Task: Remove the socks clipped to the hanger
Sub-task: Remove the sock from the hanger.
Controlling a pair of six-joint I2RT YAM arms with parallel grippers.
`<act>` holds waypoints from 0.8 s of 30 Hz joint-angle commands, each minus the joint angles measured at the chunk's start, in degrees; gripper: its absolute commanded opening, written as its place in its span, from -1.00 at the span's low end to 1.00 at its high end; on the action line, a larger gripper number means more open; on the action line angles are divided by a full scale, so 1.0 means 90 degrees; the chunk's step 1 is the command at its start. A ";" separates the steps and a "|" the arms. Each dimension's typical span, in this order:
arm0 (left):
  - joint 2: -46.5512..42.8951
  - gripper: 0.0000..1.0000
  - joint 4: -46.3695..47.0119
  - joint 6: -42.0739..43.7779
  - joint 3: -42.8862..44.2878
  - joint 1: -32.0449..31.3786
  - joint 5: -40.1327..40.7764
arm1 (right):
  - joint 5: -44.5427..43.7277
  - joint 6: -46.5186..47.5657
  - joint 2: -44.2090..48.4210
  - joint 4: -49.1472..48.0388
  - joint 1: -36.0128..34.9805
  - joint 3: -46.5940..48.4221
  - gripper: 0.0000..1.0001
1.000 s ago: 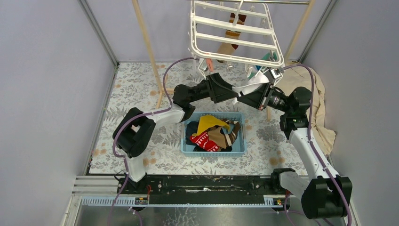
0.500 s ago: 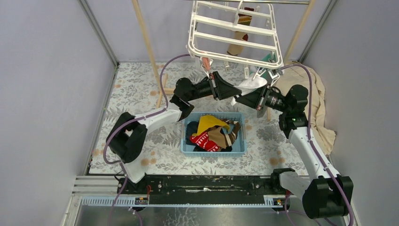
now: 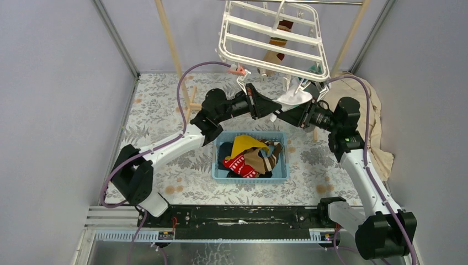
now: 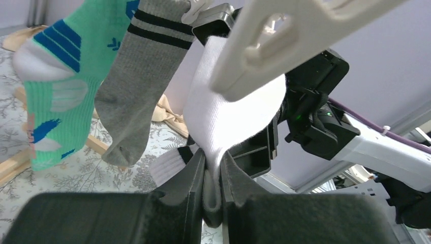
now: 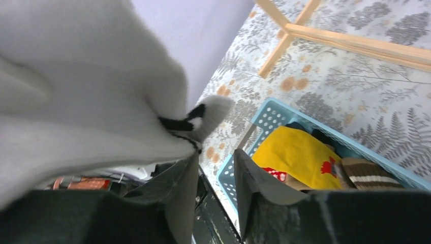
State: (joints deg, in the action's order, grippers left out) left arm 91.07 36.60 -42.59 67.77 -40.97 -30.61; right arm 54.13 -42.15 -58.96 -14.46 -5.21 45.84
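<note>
The white hanger [image 3: 259, 63] hangs at the top centre. A brown-striped sock [image 3: 278, 38] dangles behind it. Both grippers meet under its front right corner at a white sock [image 3: 292, 98]. My left gripper [image 4: 213, 168] is shut on the white sock [image 4: 228, 117], pinching its lower fold just below a white clip [image 4: 284, 40]. A teal sock [image 4: 51, 91] and a grey black-striped sock [image 4: 137, 86] hang to the right. My right gripper [image 5: 213, 162] is open, nothing between its fingers; the white sock [image 5: 86, 91] lies against the outside of its left finger.
A blue basket [image 3: 278, 176] under the grippers holds several loose socks [image 3: 248, 154], yellow, red and brown-striped. A beige cloth [image 3: 375, 121] lies at the right wall. Pale wooden rack poles [image 3: 171, 44] stand left and right of the hanger.
My left gripper has closed on the white sock. My right gripper, shut before, has opened and let it go. The left gripper has turned in place.
</note>
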 commanded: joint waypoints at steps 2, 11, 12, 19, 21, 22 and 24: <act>-0.0512 -1.00 -0.0683 0.1058 0.0135 -0.0255 0.0909 | -0.1274 0.1037 0.0367 0.2040 -0.0016 0.0805 -0.10; -0.0762 -1.00 -0.1224 0.1917 0.0163 -0.0646 0.1952 | -0.3236 0.2049 0.0965 0.4530 -0.0021 0.1805 0.76; -0.0768 -1.00 -0.1289 0.1999 0.0189 -0.0695 0.2058 | -0.3354 0.2085 0.1060 0.4697 -0.0012 0.1848 0.85; -0.0845 -1.00 -0.1449 0.2471 0.0146 -0.0961 0.2636 | -0.3743 0.1924 0.1688 0.5146 -0.0016 0.2041 0.99; -0.0890 -1.00 -0.1449 0.2601 0.0116 -0.1036 0.2818 | -0.3827 0.1781 0.1947 0.4934 -0.0016 0.2031 0.99; -0.0905 -1.00 -0.1470 0.2674 0.0115 -0.1075 0.2907 | -0.3916 0.1683 0.2084 0.4739 -0.0016 0.2021 0.97; -0.0924 -1.00 -0.1536 0.2851 0.0136 -0.1152 0.3165 | -0.4114 0.1588 0.2226 0.4587 -0.0016 0.2094 0.76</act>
State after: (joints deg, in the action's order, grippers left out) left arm 84.99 22.70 -22.02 67.77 -50.02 -8.12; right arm 21.50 -25.78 -42.19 30.24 -5.21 61.49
